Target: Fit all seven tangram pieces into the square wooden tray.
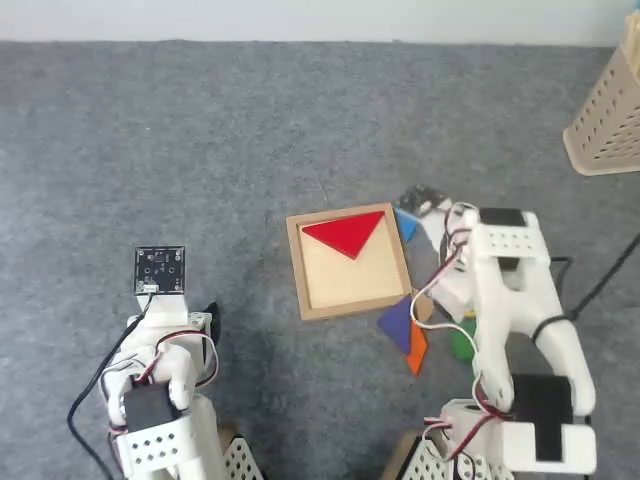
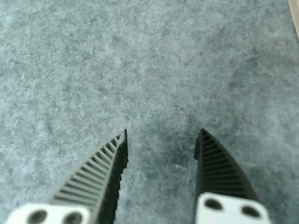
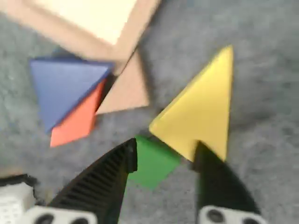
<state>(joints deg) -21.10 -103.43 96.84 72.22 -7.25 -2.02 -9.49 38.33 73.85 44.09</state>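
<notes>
I stood in what looked like a small robotics lab. The desk (image 1: 200, 150) was covered edge to edge in grey felt-like matting, with a plain pale wall (image 1: 300, 18) along its far side. A beige perforated basket (image 1: 608, 115) sat far right, and bare wires (image 1: 455, 262) looped over my white right arm (image 1: 520, 310).

**Grey fuzzy mat, and not a lot else going on**

So the whole work surface was covered in a grey carpet-like mat (image 1: 200, 150), kind of mottled and fuzzy, running pretty much edge to edge in the high view. Up close in the left wrist view the mat looked like speckled felt. At 12 o'clock there was a thin pale strip (image 1: 300, 18) along the far edge; couldn't tell if it was wall or bare table. Around 2 o'clock sat a beige perforated basket (image 1: 610, 110), cut off by the frame. Lighting was soft and even, with only faint shadows.
</notes>
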